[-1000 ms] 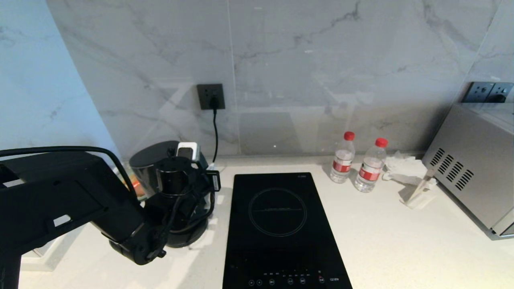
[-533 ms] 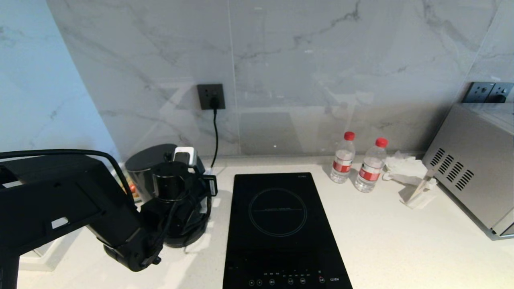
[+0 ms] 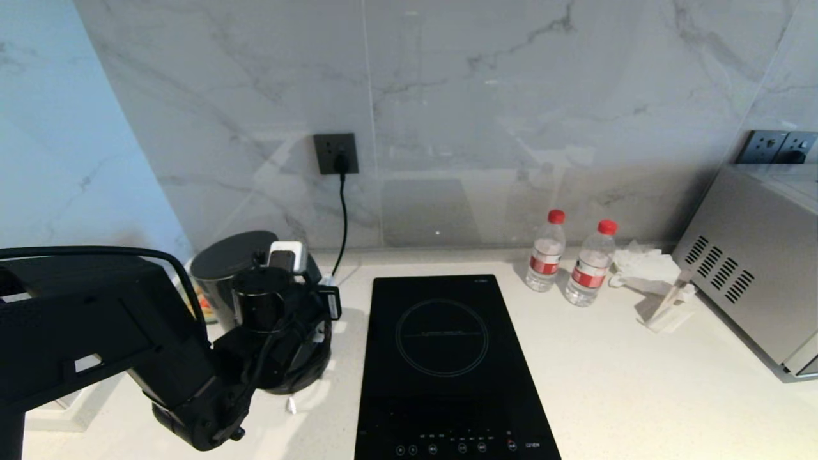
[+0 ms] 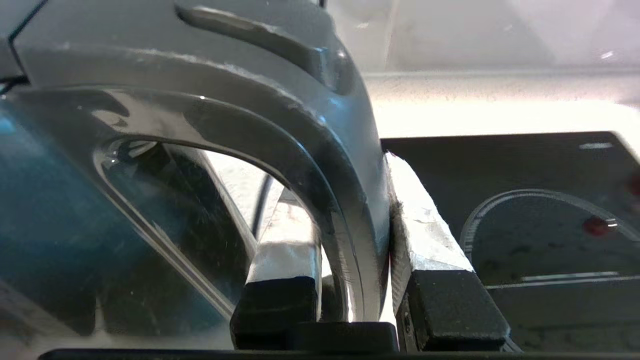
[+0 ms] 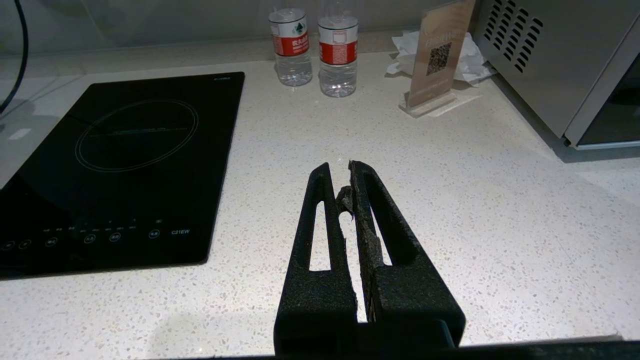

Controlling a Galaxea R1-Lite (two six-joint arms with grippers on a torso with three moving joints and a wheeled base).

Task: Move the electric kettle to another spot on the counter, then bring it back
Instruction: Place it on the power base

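Left end effector point(image 4: 350, 280) clamps the kettle point(image 3: 223, 268) by its handle point(image 4: 320, 200), carrying it upright over the far-left surface point(image 3: 639, 383).

White speckled counter point(image 3: 613, 383), black induction hob point(image 3: 447, 364), two water bottles point(image 3: 565, 262), steel appliance point(image 3: 754, 268)

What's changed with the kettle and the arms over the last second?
The left gripper, its fingers shut on the loop handle, has carried the tall glossy black plastic electric kettle leftward and toward the robot, away from the black glass induction hob. The grip is unchanged. The right gripper stays shut and idle over the white speckled stone counter; the two red-capped water bottles haven't moved.
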